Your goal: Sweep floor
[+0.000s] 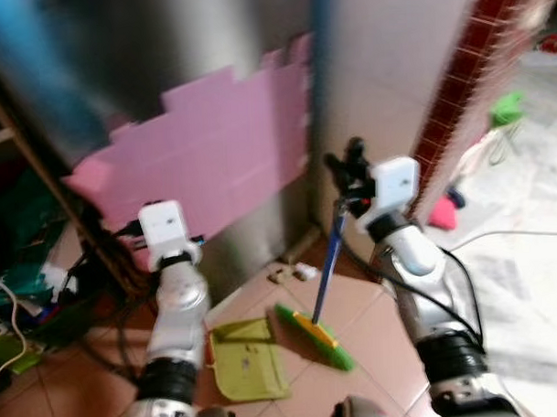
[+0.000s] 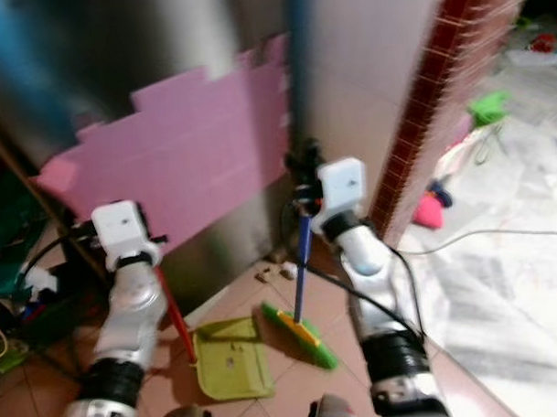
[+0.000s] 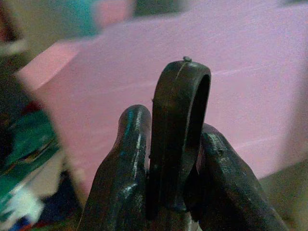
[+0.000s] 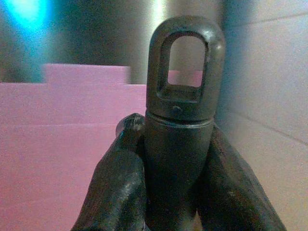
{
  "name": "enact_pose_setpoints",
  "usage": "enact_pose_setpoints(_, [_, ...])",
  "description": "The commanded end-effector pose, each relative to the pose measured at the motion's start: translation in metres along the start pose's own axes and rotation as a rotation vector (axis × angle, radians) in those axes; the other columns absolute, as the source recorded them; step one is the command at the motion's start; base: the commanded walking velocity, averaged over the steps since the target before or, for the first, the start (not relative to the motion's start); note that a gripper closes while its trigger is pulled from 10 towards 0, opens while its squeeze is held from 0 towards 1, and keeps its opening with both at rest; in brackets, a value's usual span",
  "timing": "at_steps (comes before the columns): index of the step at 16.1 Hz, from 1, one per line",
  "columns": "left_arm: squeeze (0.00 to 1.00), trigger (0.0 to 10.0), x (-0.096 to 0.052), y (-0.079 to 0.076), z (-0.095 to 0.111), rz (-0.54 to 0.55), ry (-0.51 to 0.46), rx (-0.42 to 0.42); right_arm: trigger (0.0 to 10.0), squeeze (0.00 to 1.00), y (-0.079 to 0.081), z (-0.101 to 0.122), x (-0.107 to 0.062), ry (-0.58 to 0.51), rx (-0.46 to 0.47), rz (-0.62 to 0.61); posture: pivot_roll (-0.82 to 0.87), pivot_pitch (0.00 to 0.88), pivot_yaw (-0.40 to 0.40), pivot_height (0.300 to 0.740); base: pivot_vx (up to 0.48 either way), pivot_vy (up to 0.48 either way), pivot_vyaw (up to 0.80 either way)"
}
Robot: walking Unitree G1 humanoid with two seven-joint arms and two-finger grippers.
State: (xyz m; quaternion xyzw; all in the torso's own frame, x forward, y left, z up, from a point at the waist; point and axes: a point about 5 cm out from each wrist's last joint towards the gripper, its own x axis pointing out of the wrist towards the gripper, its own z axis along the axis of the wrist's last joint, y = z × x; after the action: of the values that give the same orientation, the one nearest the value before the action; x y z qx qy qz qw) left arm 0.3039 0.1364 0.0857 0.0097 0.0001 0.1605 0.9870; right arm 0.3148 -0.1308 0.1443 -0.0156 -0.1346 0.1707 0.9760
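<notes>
The broom [image 1: 323, 308] stands almost upright on the reddish tiled floor [image 1: 373, 301], its green bristle head [image 1: 313, 336] resting on the tiles in front of you and its blue stick rising to your right hand [image 1: 350, 174]. In the right wrist view you see that hand's two black fingers [image 4: 115, 187] clamped on either side of the dark end cap of the broom stick [image 4: 183, 96], whose hanging loop stands clear above the fingertips.

Just left of the bristle head lies the yellow-green dustpan [image 2: 231, 358], flat on the tiles, with its red handle [image 2: 175, 317] slanting up toward your left arm. Your left hand [image 1: 165, 226] is raised to the left of the broom, and in the left wrist view its fingers [image 3: 122, 173] are closed tight around a dark looped handle end [image 3: 180, 139].

On the far side a pink panel [image 1: 213, 156] with a stepped edge leans against the grey wall. A few small scraps [image 1: 294, 274] lie on the floor near the foot of that wall. To the right a red tiled column [image 1: 466, 83] rises, with pale marbled floor beyond it.
</notes>
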Motion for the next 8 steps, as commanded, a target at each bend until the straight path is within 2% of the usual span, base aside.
enact_pose_setpoints(1, [0.00,10.0,0.000,0.001,-0.002,0.001,0.009,0.006,10.0,0.00,0.003,0.013,0.006,-0.047,-0.033,0.030,-0.10,0.000,0.045,0.740,0.000,0.000,0.00])
enact_pose_setpoints(4, [0.00,10.0,-0.002,0.002,-0.001,-0.012,0.000,-0.004,10.0,0.00,0.002,0.011,0.004,-0.041,-0.027,0.020,-0.10,0.000,0.045,0.740,0.000,0.000,0.00])
enact_pose_setpoints(5, [0.00,10.0,-0.002,0.003,-0.001,-0.011,0.000,-0.010,10.0,0.00,0.003,0.011,0.003,-0.044,-0.023,0.026,-0.10,0.000,0.045,0.740,0.000,0.000,0.46])
enact_pose_setpoints(6, [0.00,10.0,-0.002,0.007,0.000,-0.009,-0.007,-0.010,10.0,0.00,0.005,0.010,0.002,-0.045,-0.018,0.031,-0.10,0.000,0.048,0.740,0.000,0.000,0.77])
enact_pose_setpoints(8, [0.00,10.0,-0.011,0.025,-0.002,-0.005,-0.022,0.015,10.0,0.00,0.009,0.002,-0.006,-0.020,0.021,0.007,-0.10,0.000,0.051,0.740,0.000,0.000,0.00])
